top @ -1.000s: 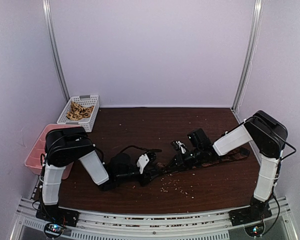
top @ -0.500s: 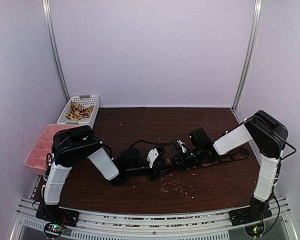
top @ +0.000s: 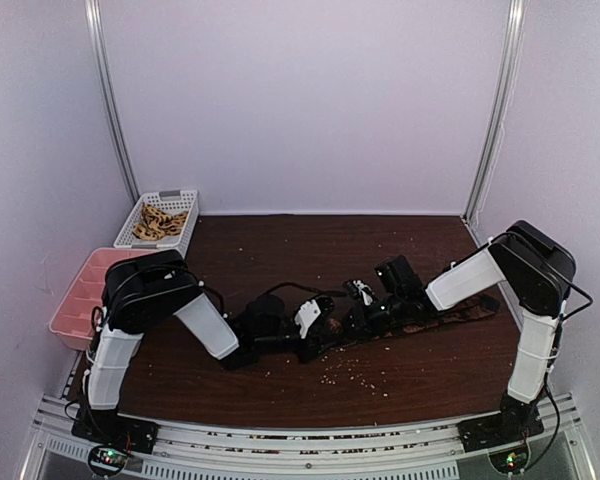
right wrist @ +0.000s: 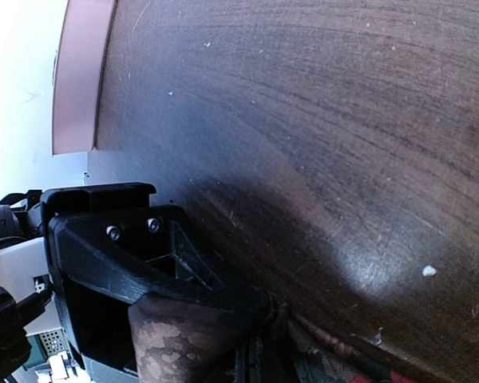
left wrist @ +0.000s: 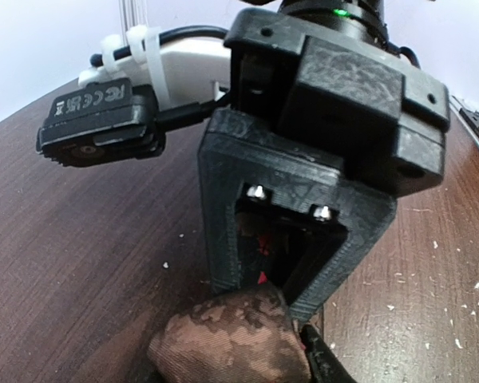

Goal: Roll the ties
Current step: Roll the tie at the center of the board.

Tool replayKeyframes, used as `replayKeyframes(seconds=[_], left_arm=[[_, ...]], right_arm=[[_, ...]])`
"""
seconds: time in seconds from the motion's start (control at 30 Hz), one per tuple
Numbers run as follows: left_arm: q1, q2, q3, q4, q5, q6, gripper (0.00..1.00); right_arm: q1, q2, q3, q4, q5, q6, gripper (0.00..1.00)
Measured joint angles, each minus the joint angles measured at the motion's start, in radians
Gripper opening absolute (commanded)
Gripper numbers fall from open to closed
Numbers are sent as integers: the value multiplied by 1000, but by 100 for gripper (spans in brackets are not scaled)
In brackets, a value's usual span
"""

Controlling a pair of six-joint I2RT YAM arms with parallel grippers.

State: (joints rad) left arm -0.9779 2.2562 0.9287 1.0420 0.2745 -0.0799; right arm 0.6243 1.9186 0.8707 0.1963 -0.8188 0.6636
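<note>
— We see the left arm has swung rightward across the tabletop (top: pixel 280 250) since a second ago. Over the last half second it has barely shifted. The right arm has kept its place.

— Agreed. So where do we put the left fingers (top: pixel 325 338) now?

— Mid-table, right up against the right fingers (top: pixel 352 322), low over the wood.

— And the tie (top: pixel 450 312)?

— It lies flat on the tabletop, stretched from the right edge in toward the meeting point. Its near end is wound into a small brown patterned roll (left wrist: pixel 227 339).

— In the left wrist view we see that roll sitting at the bottom between the left fingers, which are still closing around it.

— Yes. The right fingers are pressed together and come down onto the roll from above. We cannot tell whether any fabric is pinched between them.

— What else do we see?

— A white basket (top: pixel 170 195) at the far left corner holds more ties (top: pixel 160 224). A pink tray (top: pixel 75 300) sits just in front of the basket. Pale crumbs (top: pixel 355 372) are scattered near the roll.
</note>
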Motion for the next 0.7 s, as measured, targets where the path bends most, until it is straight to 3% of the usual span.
replayKeyframes(seconds=[0.2, 0.5, 0.7], left_arm=[[0, -47, 40, -173, -2, 43, 28], [4, -134, 80, -451, -6, 126, 24], [18, -153, 92, -551, 24, 175, 23]], right_arm=[[6, -14, -32, 55, 10, 39, 0], [-8, -68, -68, 41, 11, 94, 37], [-35, -120, -75, -11, 5, 95, 48]])
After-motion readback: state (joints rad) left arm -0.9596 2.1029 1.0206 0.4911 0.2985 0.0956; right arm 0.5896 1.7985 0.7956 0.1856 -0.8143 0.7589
